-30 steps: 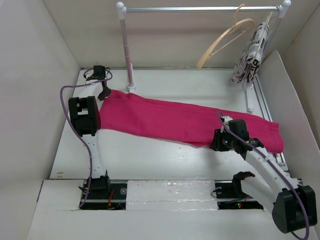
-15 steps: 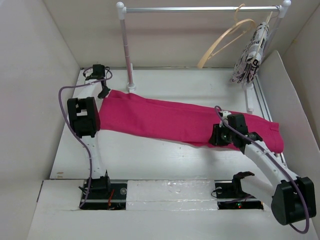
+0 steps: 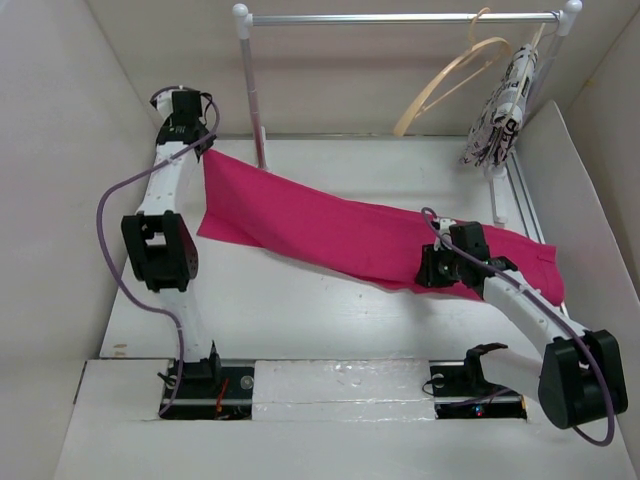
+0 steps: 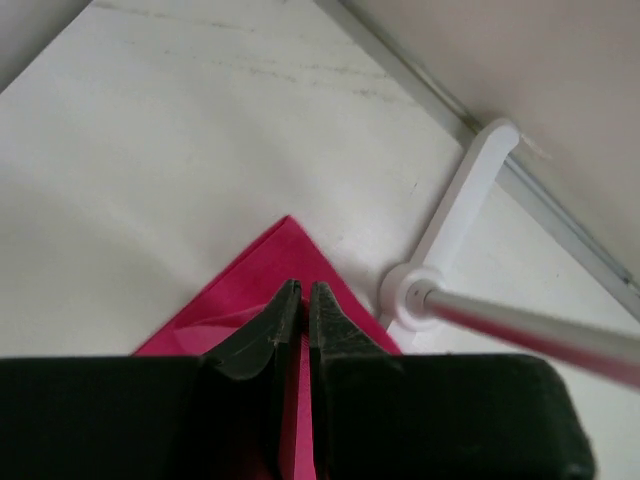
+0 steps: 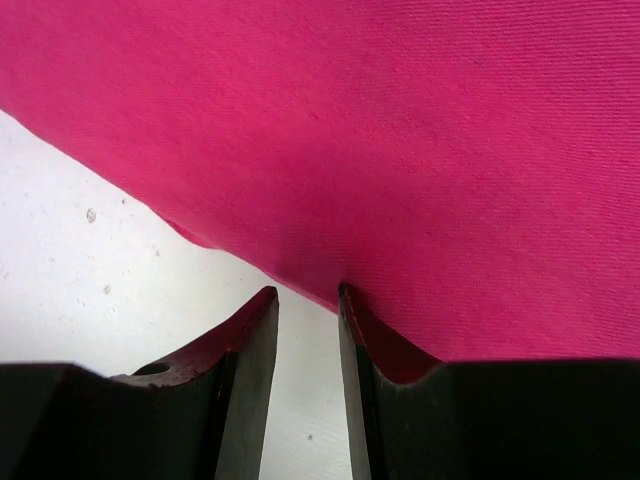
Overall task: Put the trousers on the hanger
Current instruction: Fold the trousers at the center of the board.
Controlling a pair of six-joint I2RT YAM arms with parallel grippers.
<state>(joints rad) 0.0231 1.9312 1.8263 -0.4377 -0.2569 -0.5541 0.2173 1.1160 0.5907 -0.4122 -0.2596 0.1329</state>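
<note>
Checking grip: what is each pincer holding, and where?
Left pincer pinches the trousers at a far-left corner. Right pincer holds nothing; jaws slightly apart at the near edge.

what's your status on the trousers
left fingers shut on trousers corner, held high. right fingers narrowly open at their near edge. hanger on rail, patterned garment beside it.

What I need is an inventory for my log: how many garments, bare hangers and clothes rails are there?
Garments: 2, the trousers and the patterned garment
Bare hangers: 1, the hanger
Clothes rails: 1, the rail
Total: 4
</note>
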